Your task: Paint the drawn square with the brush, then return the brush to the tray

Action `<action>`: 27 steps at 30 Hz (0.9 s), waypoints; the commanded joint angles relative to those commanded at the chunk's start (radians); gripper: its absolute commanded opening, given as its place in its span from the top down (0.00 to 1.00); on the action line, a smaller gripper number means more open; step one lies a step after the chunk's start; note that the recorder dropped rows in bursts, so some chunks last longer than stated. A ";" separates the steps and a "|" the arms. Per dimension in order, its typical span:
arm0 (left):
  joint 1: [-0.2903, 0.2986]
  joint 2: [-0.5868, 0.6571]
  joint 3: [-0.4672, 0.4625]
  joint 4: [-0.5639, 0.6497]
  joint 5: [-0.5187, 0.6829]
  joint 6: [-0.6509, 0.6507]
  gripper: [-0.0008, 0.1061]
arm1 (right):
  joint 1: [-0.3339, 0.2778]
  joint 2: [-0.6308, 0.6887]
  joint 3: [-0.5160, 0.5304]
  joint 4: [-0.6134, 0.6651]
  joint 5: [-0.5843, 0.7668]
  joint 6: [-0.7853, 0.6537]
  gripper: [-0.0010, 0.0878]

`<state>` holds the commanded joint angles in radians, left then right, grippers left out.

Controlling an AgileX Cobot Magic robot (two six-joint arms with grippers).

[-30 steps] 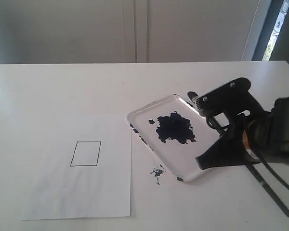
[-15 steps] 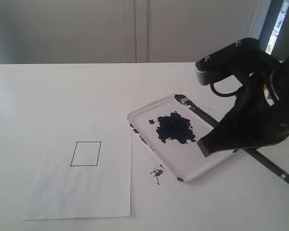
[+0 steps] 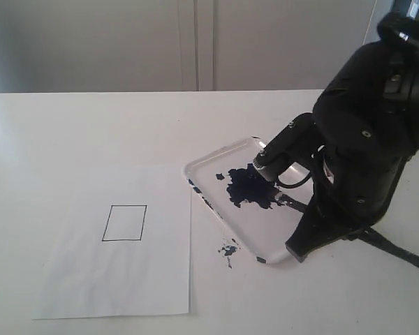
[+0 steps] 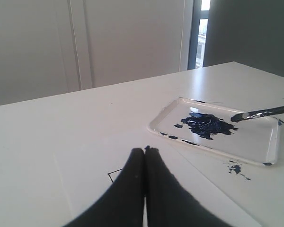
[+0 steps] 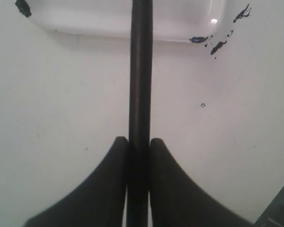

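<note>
1. At my right wrist, nearest of all: right pincer (image 5: 138, 142), clamped on the black handle of the brush (image 5: 140, 71), one finger pressed to each side of it.
2. Left pincer (image 4: 145, 152): fingers together, tip to tip, with nothing between them. One corner of the square (image 3: 124, 222) shows just beside them.
3. Brush, beyond the right pincer: the handle runs across bare table (image 3: 91, 125) and over the rim of the tray (image 5: 85, 19). Seen from the left wrist, the silver collar and dark bristles lie over the tray floor at the edge of the paint blotch (image 4: 206, 124). I cannot tell whether the bristles touch the floor. The free end of the handle slants away behind the right arm (image 3: 370, 139).
4. Tray: white and glossy with a raised rim, set askew on the table. Its blotch sits near the middle. The right arm leans over the tray's near right corner.
5. Paint specks (image 3: 228, 248): a small dark blue spatter on the table, just outside the tray's near long edge, between the tray and the paper (image 3: 112, 279).
6. Paper: a flat white sheet to the left of the tray, its corner close to the tray's rim. The square is a thin black outline on it, unpainted, and well apart from the brush.
7. Wall panels (image 3: 195, 42): pale and upright, behind the table's far edge.
</note>
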<state>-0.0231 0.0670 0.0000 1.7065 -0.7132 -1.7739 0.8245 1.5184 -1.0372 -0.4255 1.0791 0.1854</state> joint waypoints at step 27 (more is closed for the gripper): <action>0.000 0.000 0.000 0.000 0.000 0.000 0.99 | -0.083 0.323 -0.246 -0.049 -0.029 -0.033 0.99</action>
<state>-0.0231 0.0670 0.0000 1.7065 -0.7132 -1.7739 0.7411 1.8419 -1.2836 -0.4744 1.0501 0.1525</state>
